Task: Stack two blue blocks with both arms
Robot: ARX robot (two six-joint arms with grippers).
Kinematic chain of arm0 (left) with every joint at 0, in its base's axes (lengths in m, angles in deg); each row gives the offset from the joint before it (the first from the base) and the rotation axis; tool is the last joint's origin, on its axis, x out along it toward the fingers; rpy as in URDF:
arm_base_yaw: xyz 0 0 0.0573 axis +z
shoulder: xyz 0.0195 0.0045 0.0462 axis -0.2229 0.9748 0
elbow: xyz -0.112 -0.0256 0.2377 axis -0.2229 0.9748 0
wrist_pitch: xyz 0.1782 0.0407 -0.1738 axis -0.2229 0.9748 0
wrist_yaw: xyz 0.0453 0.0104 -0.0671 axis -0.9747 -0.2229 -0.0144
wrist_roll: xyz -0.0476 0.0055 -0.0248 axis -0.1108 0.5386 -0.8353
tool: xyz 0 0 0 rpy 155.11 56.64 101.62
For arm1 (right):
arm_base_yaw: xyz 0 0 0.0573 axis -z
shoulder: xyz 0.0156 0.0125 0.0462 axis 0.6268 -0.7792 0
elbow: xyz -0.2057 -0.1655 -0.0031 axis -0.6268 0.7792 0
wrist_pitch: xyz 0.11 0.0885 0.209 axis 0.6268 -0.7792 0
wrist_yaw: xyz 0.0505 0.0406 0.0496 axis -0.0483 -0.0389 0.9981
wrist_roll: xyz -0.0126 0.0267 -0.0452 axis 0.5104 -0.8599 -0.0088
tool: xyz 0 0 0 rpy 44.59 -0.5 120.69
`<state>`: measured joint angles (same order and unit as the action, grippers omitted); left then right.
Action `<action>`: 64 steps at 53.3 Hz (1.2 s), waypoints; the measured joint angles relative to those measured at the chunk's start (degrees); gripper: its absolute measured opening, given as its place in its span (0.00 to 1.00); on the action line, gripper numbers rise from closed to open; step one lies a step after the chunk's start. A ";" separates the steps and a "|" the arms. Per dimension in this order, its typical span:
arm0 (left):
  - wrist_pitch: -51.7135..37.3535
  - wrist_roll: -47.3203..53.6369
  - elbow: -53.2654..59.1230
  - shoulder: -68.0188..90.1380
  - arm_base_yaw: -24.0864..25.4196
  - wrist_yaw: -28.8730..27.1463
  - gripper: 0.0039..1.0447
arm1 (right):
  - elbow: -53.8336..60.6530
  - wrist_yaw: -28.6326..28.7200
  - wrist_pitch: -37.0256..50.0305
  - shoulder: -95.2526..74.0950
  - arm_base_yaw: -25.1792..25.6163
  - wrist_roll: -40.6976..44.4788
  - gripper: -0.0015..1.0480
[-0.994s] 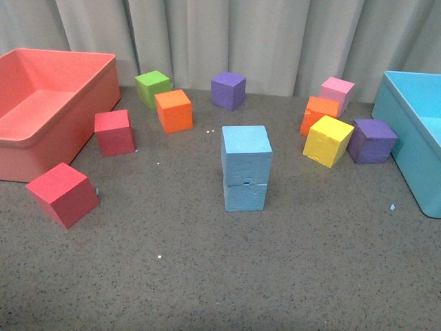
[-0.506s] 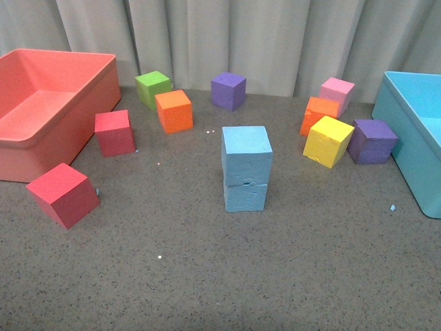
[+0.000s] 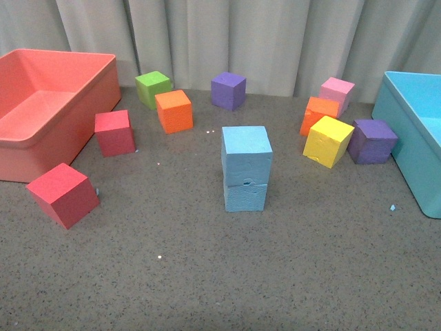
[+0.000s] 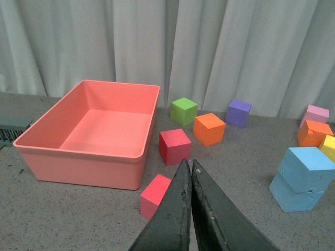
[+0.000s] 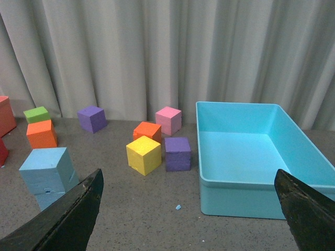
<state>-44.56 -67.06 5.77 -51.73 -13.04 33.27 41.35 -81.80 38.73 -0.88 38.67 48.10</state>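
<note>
Change: nothing is seen to have moved since the earlier frames.
Blue blocks: upper block (image 3: 246, 147) is stacked on lower block (image 3: 244, 195), mid-table, slightly offset.
Left gripper (image 4: 191, 166): fingers pressed together, nothing held.
Right gripper (image 5: 188, 180): fingers spread wide, nothing held.

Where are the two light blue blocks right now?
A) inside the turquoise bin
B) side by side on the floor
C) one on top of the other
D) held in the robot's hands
C: the upper blue block sits on the lower blue block in the middle of the table, free of both hands, with the turquoise bin off to the right.
</note>
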 joint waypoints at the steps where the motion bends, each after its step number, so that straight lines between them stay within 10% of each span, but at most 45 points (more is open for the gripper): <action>1: 0.31 0.00 0.00 -0.31 0.00 0.00 0.03 | 0.00 0.02 0.00 0.00 0.00 0.00 0.91; 26: 12.59 -0.02 0.00 -12.15 0.00 0.04 0.04 | 0.00 0.02 0.00 0.00 0.00 0.00 0.91; 53: 12.59 0.02 0.00 -12.22 0.00 0.04 0.94 | 0.00 0.02 0.00 0.00 0.00 0.00 0.91; 64: 12.59 0.13 0.00 -12.22 0.00 0.04 0.94 | 0.00 0.02 0.00 0.00 0.00 0.00 0.91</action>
<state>-31.97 -66.93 5.77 -63.95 -13.04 33.32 41.35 -81.78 38.73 -0.88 38.67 48.10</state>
